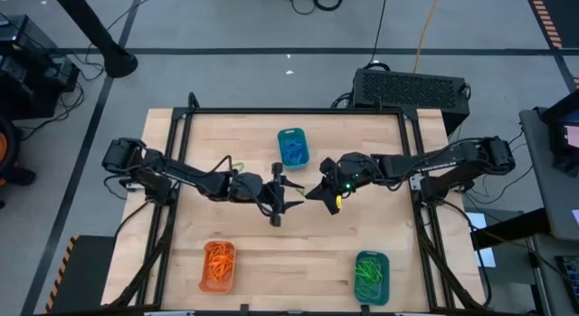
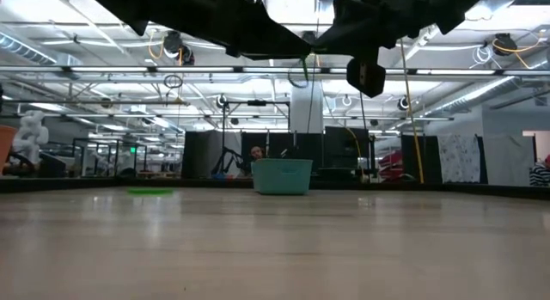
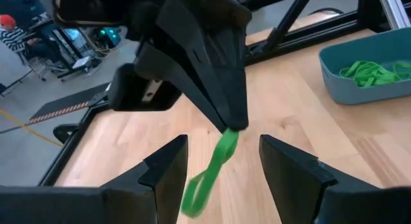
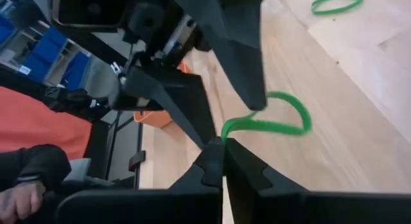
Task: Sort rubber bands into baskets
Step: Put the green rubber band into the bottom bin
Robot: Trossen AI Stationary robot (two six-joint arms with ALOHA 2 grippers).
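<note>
1. High view: three baskets sit on the wooden table. A teal basket at the far middle holds blue rubber bands. An orange basket at the near left holds orange rubber bands. A second teal basket at the near right holds green rubber bands.
2. The left gripper and the right gripper meet nose to nose above the table's middle, between the three baskets.
3. Left wrist view: the right gripper's fingers are pinched shut on one end of a green rubber band, which hangs down between the left gripper's spread fingers; those fingers stand apart on either side, not touching the band.
4. Right wrist view: the right gripper's fingers are closed on the same band, which curls past one of the left gripper's fingers.
5. A loose green band lies flat on the table farther off.
</note>
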